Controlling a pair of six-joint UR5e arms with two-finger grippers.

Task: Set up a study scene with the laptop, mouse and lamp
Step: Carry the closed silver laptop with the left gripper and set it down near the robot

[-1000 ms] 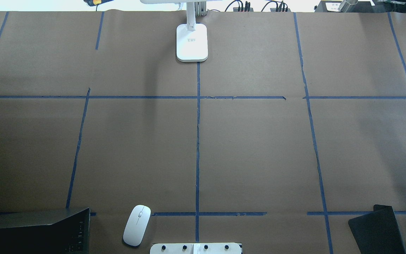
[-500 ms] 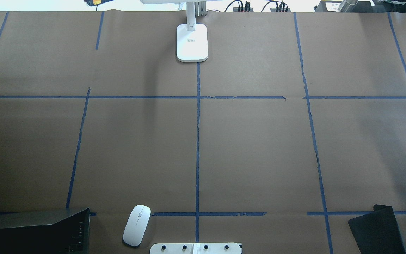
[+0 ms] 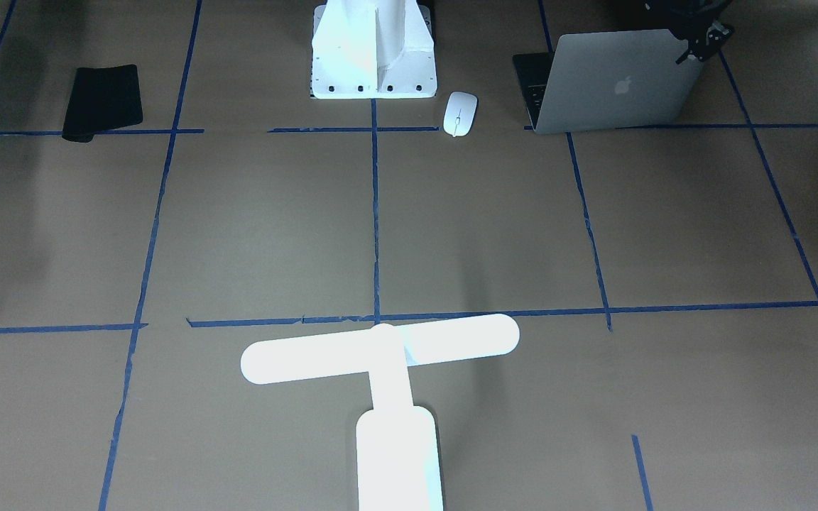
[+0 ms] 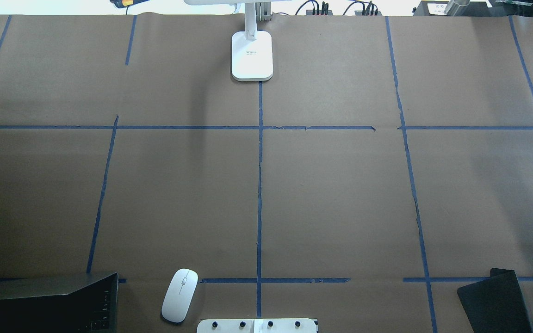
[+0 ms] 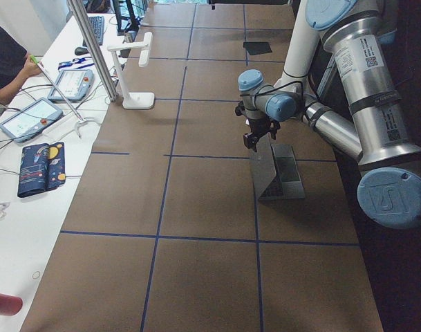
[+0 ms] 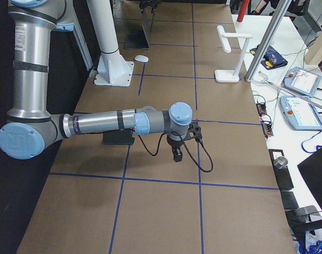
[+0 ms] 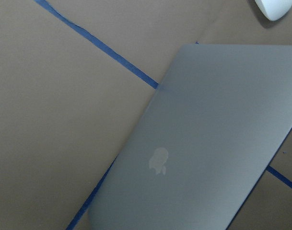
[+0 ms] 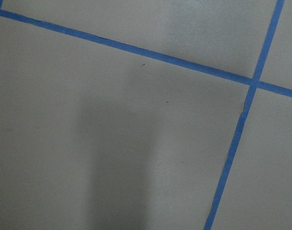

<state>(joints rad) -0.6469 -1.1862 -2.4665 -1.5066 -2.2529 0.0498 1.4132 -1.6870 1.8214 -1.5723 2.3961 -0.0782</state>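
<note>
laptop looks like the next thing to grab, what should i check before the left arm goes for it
1. Laptop standing on the table with its lid partly open: ok.
2. Left claw above the laptop's lid: ok. Whether it touches the lid: cannot tell.
3. Left claw open enough to take the lid: ok.
4. Mouse apart from the laptop, beside the white pedestal: ok.
5. Right claw far from the laptop, over the brown paper: ok.
6. Lamp upright at the table's far edge, away from the laptop: ok.
</note>
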